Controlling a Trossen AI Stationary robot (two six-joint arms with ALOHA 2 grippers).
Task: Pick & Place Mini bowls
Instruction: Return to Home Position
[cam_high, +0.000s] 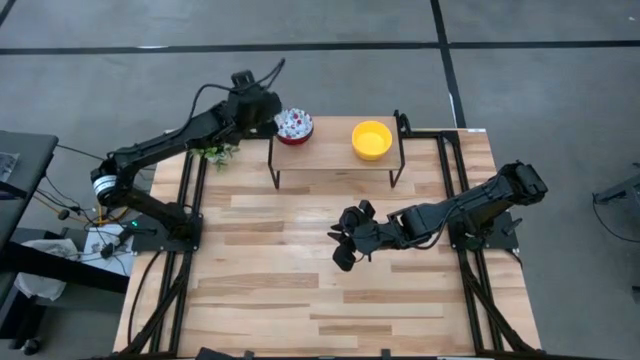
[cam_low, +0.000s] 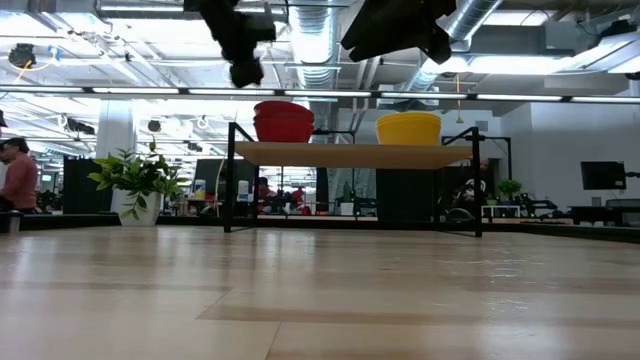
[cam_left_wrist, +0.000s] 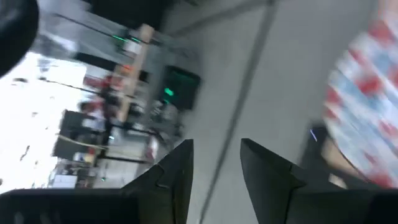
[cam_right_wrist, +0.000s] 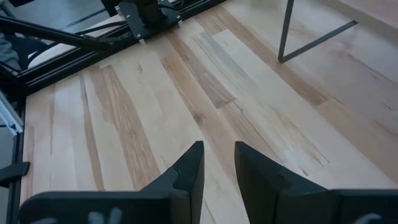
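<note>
Both empty and slightly parted: left hand (cam_left_wrist: 216, 142) near speckled bowls (cam_high: 294, 124) (right hand (cam_right_wrist: 218, 144) over table (cam_high: 300, 290)).

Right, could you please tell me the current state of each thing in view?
red-and-blue speckled bowls: stacked upright on the shelf's left end, not gripped.
yellow bowls: stacked upright on the shelf's right end.
shelf: standing on the table, carrying both stacks.
left gripper: open, empty, beside the speckled stack.
right gripper: slightly open, empty, above the table's middle.
potted plant: upright, left of the shelf.
</note>
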